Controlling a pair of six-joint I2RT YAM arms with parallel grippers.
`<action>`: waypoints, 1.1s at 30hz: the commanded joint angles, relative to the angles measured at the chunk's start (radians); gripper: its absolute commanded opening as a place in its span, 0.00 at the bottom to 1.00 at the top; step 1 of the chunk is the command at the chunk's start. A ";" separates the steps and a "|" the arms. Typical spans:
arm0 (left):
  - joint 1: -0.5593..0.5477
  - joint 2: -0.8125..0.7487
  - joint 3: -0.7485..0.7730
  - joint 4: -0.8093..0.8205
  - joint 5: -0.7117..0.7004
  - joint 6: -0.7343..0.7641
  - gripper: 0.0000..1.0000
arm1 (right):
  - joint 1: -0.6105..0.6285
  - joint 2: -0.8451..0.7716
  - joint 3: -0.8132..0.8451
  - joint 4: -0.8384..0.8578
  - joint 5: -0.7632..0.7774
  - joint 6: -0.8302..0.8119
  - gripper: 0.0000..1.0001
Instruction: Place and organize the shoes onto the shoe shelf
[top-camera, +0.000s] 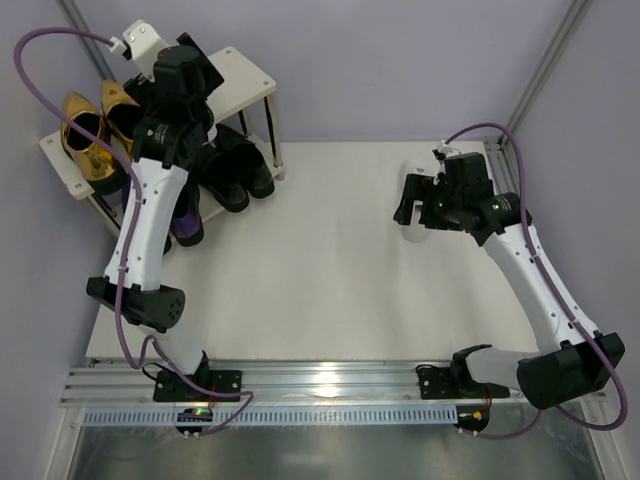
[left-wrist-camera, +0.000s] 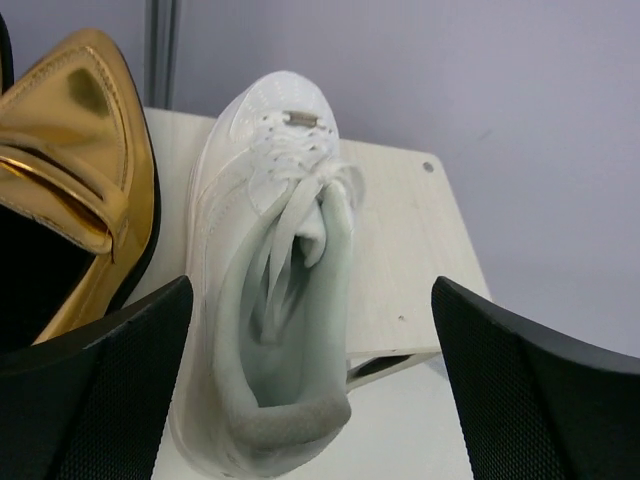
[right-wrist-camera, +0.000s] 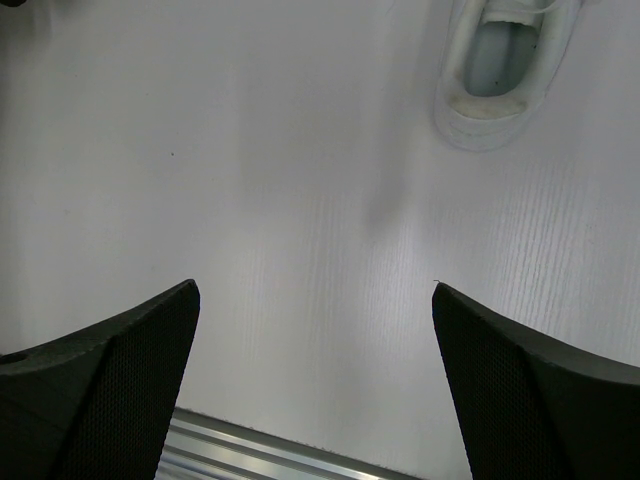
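The shoe shelf (top-camera: 248, 76) stands at the far left. Two gold loafers (top-camera: 88, 140) sit on its top board, black shoes (top-camera: 236, 172) on the lower tier, and a purple shoe (top-camera: 187, 222) shows beside my left arm. My left gripper (top-camera: 192, 68) hovers over the top board. In the left wrist view it (left-wrist-camera: 312, 290) is open, its fingers either side of a white sneaker (left-wrist-camera: 270, 250) lying on the board (left-wrist-camera: 410, 250) next to a gold loafer (left-wrist-camera: 80, 170). My right gripper (top-camera: 412, 207) is open and empty (right-wrist-camera: 315, 290) above the table; another white sneaker (right-wrist-camera: 497, 70) lies ahead of it.
An aluminium rail (top-camera: 320, 385) runs along the table's near edge and shows in the right wrist view (right-wrist-camera: 250, 450). Purple-grey walls and metal frame posts (top-camera: 545, 65) close the back. The second sneaker is mostly hidden under the right gripper in the top view.
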 joint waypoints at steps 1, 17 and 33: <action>0.000 -0.078 -0.002 0.197 0.031 0.076 0.98 | -0.005 -0.025 0.009 0.028 0.014 -0.014 0.98; -0.461 -0.395 -0.643 0.429 0.443 0.195 1.00 | -0.157 0.130 -0.051 0.213 0.084 0.017 0.98; -0.825 -0.518 -1.123 0.443 0.255 -0.023 1.00 | -0.158 0.677 0.325 0.161 0.262 -0.077 0.98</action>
